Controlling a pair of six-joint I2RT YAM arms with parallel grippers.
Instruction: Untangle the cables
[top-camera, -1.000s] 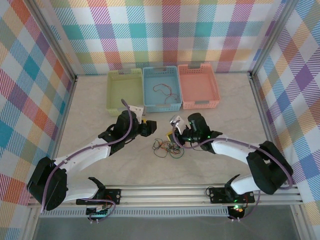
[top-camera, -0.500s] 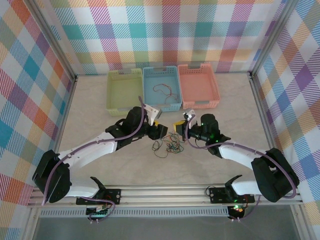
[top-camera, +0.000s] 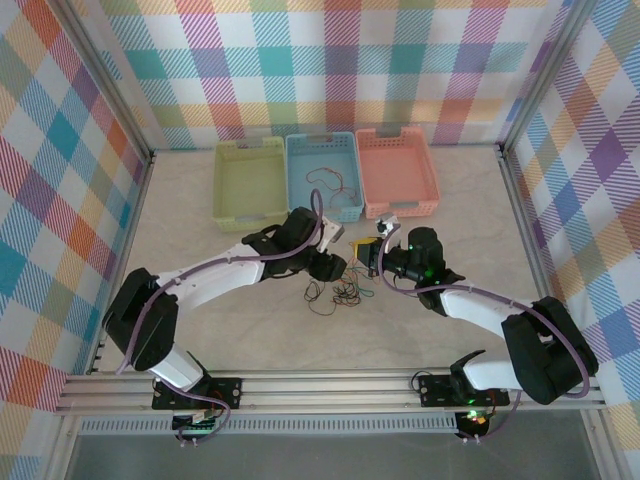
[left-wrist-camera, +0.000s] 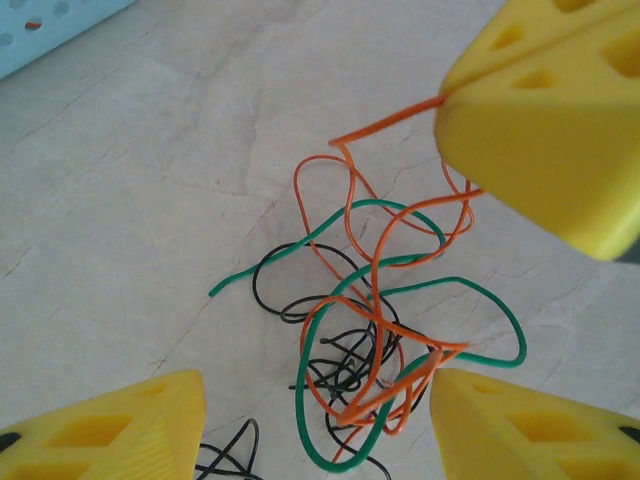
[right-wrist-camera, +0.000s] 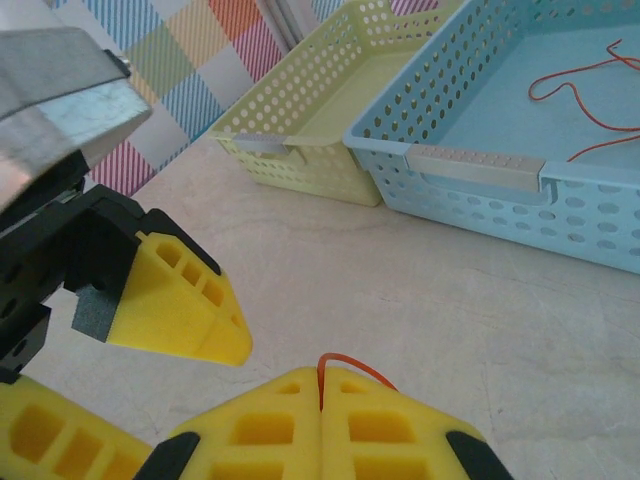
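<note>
The cables lie as a small tangle of orange, green and black loops on the table between the two arms. My left gripper hovers just above the tangle, open, with its yellow fingers on either side of the knot and nothing between them. My right gripper is shut on the end of an orange cable. That strand runs slack from the tangle up into the right gripper's yellow fingers, which sit at the tangle's far right.
Three baskets stand in a row at the back: yellow-green, blue and pink. A loose red-orange cable lies in the blue one. The baskets' near rims are close beyond both grippers.
My left arm has reached right and forward until its open gripper is over the tangle. The right gripper has drawn slightly back and right, still shut on the orange cable.
</note>
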